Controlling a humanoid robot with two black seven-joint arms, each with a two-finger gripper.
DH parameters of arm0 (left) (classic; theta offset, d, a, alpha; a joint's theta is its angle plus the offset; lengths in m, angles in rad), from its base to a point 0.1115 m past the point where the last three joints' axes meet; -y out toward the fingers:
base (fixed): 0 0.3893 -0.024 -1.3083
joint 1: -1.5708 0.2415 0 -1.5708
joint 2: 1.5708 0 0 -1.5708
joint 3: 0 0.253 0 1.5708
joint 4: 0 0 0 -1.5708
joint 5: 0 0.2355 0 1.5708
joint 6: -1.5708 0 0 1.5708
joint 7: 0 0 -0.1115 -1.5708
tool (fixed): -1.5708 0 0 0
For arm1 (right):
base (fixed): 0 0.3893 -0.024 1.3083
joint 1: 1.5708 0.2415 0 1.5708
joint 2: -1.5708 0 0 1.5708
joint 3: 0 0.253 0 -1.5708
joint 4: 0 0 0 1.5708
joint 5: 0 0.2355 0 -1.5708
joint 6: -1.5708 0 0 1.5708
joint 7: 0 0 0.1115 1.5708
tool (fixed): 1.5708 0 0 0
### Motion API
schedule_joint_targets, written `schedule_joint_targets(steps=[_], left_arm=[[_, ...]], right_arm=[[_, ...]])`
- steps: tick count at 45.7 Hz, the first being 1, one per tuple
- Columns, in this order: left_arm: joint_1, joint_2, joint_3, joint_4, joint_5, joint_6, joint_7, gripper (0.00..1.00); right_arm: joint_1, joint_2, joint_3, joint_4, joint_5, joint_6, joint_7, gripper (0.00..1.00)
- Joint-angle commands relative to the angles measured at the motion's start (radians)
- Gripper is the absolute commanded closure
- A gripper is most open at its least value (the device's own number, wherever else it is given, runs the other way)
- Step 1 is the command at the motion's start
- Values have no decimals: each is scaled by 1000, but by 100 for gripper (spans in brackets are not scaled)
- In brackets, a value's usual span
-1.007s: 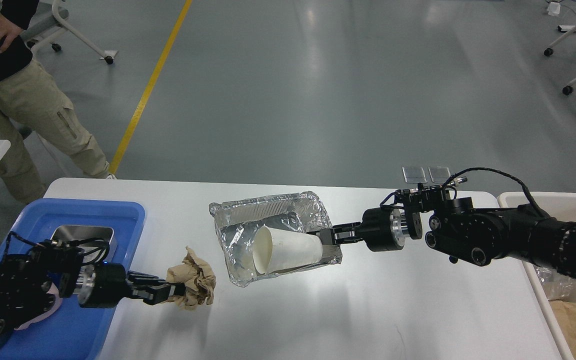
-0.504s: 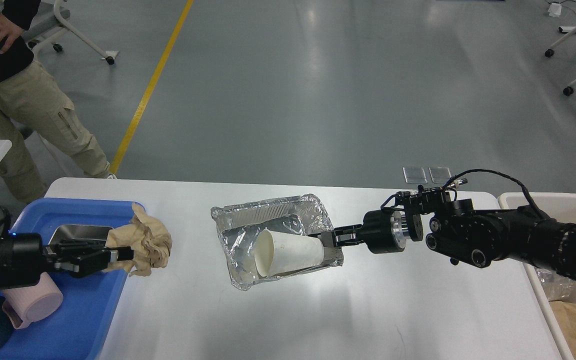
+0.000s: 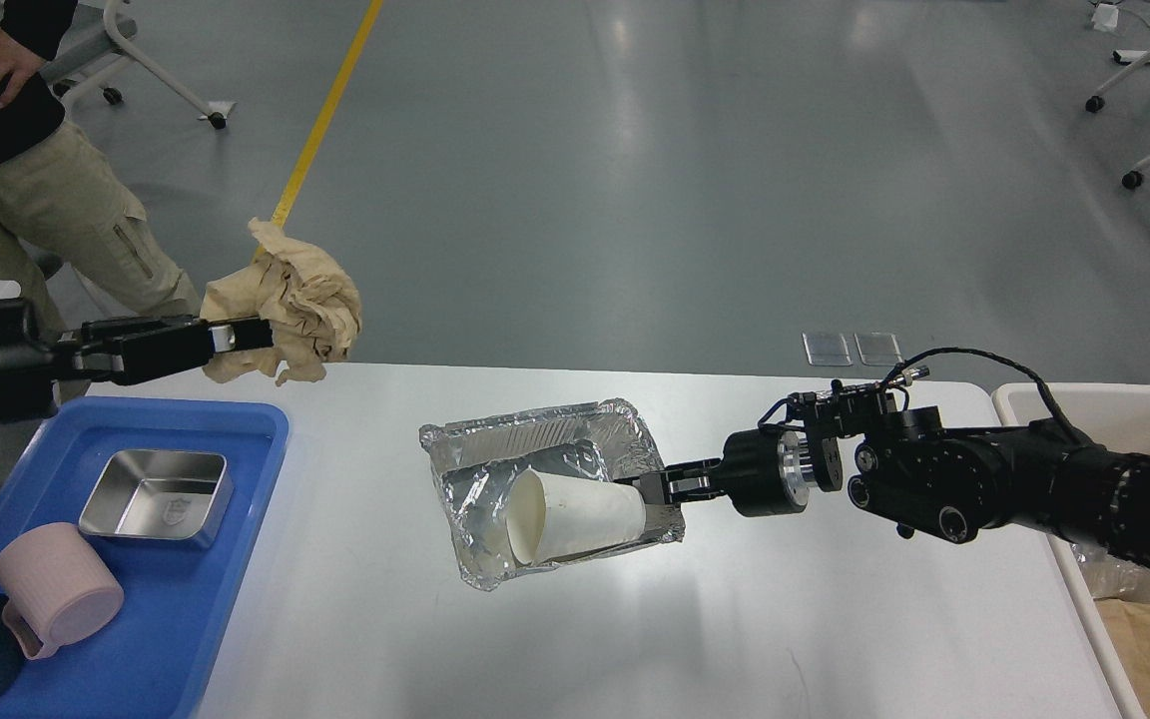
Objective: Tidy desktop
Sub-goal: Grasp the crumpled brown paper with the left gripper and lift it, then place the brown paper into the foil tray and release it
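The crumpled brown paper [image 3: 286, 315], clamped in the left gripper [image 3: 236, 337], has been raised from tray level to above the desktop's [image 3: 735, 619] far-left corner. The foil tray [image 3: 545, 489] with its paper cup [image 3: 575, 514] stays gripped at the edge by the right gripper [image 3: 663, 487], mid-desktop.

One view only, from the robot's head, looking forward and down. It takes in most of the white desktop [image 3: 735, 619] close below, both arms entering from the sides, and grey floor [image 3: 635, 180] beyond.
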State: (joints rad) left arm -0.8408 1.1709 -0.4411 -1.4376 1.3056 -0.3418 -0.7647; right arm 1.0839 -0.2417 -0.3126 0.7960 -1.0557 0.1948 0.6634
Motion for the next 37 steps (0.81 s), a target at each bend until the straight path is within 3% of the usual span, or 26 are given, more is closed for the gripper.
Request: schedule_joint_targets(steps=[1,16,37], left_arm=[[-50,-97,1,49,18,-22,22,93],[-129,-407,2,281,208,-140,36,91],[-210,-671,116,376,239,-161,35,90]], right_arm=[[7,1,3,3,0,0,1,100],[28,13,4,8,2,-2,1,100],[44,16,9,8,2,-2,1,100]])
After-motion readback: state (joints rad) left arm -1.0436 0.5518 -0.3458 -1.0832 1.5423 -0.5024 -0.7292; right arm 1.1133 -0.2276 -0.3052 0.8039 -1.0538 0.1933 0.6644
